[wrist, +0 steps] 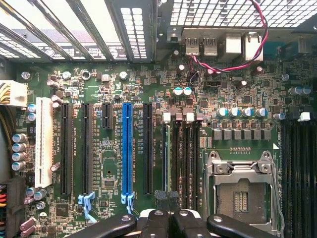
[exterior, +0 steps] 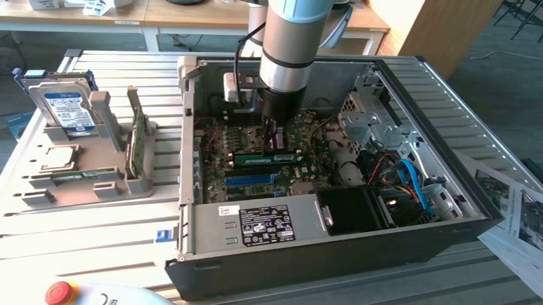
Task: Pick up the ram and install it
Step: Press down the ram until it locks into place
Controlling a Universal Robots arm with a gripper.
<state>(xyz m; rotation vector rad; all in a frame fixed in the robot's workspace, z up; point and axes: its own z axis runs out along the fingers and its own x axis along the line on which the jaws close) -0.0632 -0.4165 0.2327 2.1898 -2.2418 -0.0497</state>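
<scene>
With my pincer (wrist: 168, 218) closed down inside the computer case (exterior: 339, 260), I see the ram (exterior: 269, 157) standing just below it on the motherboard (wrist: 148, 74): a light, stiff, fragile stick I'd judge best pinched by its long top edge.

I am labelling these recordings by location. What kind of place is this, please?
Probably a lab or workshop bench for computer assembly. An open computer case with its motherboard exposed sits on a slatted metal table, beside a grey fixture holding a hard drive. Desks stand behind.
</scene>
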